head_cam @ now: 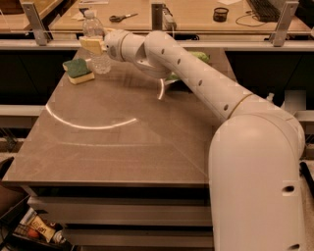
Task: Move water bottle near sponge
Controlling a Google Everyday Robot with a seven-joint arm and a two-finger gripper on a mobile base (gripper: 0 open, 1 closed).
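Observation:
The water bottle [98,59] is clear with a white cap. It stands upright at the far left of the brown table [122,147]. The sponge [78,70], dark green over pale yellow, lies just left of the bottle, almost touching it. My gripper [92,44] is at the bottle's middle, reaching in from the right. Its tan fingers [90,44] are open around the bottle's body. The bottle's base rests on the table.
A crinkled green snack bag [200,57] lies at the far right of the table, mostly hidden behind my arm. A railing [49,43] runs behind the table. Beyond it, a desk holds scissors [120,17] and a black cup [221,13].

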